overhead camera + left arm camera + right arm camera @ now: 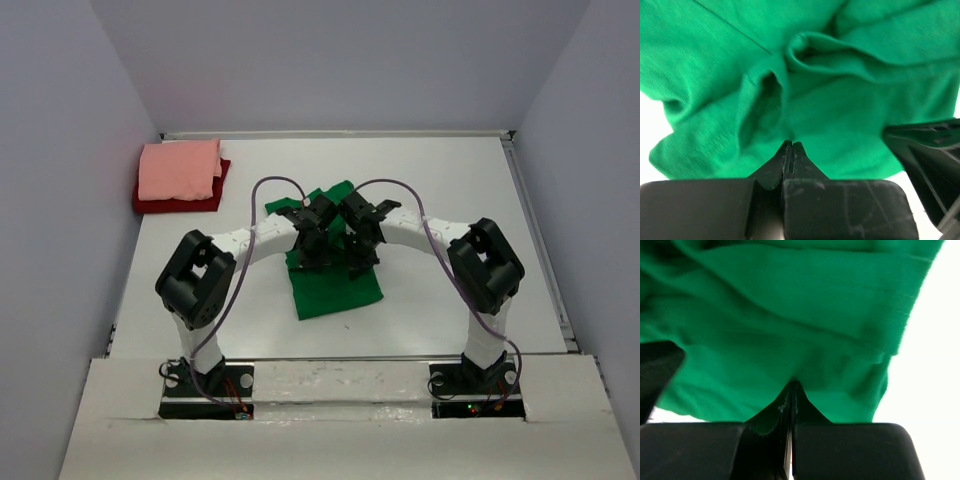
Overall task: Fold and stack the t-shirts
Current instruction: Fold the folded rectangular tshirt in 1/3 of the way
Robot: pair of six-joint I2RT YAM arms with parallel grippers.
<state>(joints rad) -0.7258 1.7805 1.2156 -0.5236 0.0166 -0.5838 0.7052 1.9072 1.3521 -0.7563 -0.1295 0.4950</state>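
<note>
The green t-shirt [335, 292] lay at mid-bench [450, 180], its long axis running near to far. The left end effector [791, 145] and right end effector [794, 385] stood side by side over the bunched far half. Each was closed on nothing, with green cloth below the fingertips. The flat near half extended toward the arm bases, so the fold direction judged likely was along that axis. The folded pink t-shirt [180, 170] rested on the red t-shirt [205, 203] at the far-left corner, nearer the left arm.
</note>
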